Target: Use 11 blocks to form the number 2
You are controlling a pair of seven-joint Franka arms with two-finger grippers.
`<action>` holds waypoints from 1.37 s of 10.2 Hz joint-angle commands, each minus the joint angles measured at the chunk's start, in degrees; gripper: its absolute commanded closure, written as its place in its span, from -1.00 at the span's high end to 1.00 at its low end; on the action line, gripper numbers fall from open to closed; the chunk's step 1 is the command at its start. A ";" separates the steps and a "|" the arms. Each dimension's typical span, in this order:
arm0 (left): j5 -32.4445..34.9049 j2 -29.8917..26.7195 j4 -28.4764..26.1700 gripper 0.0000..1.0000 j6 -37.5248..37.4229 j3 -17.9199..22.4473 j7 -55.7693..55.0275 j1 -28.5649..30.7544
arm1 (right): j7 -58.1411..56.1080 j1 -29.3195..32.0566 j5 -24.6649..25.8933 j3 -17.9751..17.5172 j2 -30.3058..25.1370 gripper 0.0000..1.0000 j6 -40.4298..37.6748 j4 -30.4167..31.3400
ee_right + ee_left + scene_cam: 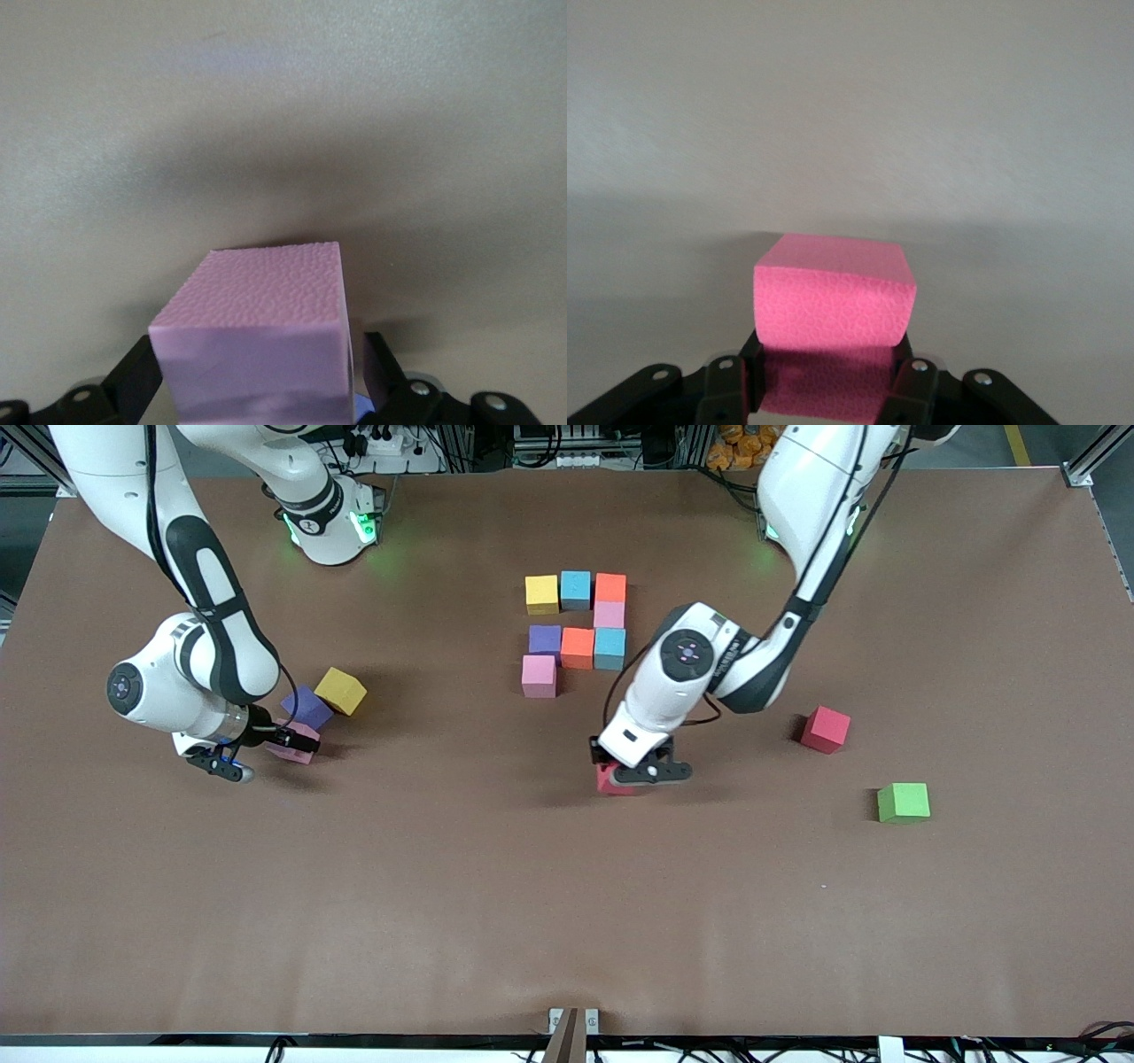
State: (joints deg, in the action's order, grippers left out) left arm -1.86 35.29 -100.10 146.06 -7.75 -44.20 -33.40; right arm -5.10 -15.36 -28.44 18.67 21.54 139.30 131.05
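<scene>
- No writing readable on the blocks.
- Left pincer (640,772) grips a red block (833,305) above the bench (443,886).
- Right pincer (266,746) stands spread around a pink block (257,345).
- 8 matte cubes (576,631) form the unfinished number 2 mid-bench.

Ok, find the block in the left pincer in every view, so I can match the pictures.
Front view: red block held above the table, under the left pincer, nearer the camera than the unfinished digit.
Left wrist view: same block, looking pink, between the fingers.
Right wrist view: not in it.
Shared landmark: the left pincer clamped on it.
</scene>
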 commanded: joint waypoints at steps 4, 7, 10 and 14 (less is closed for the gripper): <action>2.82 4.79 13.35 -0.11 -17.03 4.85 -10.02 -11.50 | -6.59 -1.33 -1.18 0.13 -1.32 -0.49 0.18 -1.04; 3.09 6.98 15.11 -0.11 -17.04 4.85 -12.67 -13.88 | -10.63 -1.33 -1.17 0.13 -1.68 -0.51 0.18 -5.53; 3.26 7.60 15.11 -0.10 -17.04 5.02 -12.93 -15.99 | -10.73 -3.00 -1.17 -0.04 -1.59 -0.51 0.27 -8.35; 4.75 7.69 14.85 -0.07 -17.04 5.02 -16.00 -17.66 | -10.11 -5.55 -1.17 -0.04 -1.59 -0.52 0.27 -10.02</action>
State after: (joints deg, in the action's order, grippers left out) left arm 1.16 42.19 -86.85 130.21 -3.48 -57.56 -50.01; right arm -14.67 -20.48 -28.44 18.44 20.77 139.88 121.14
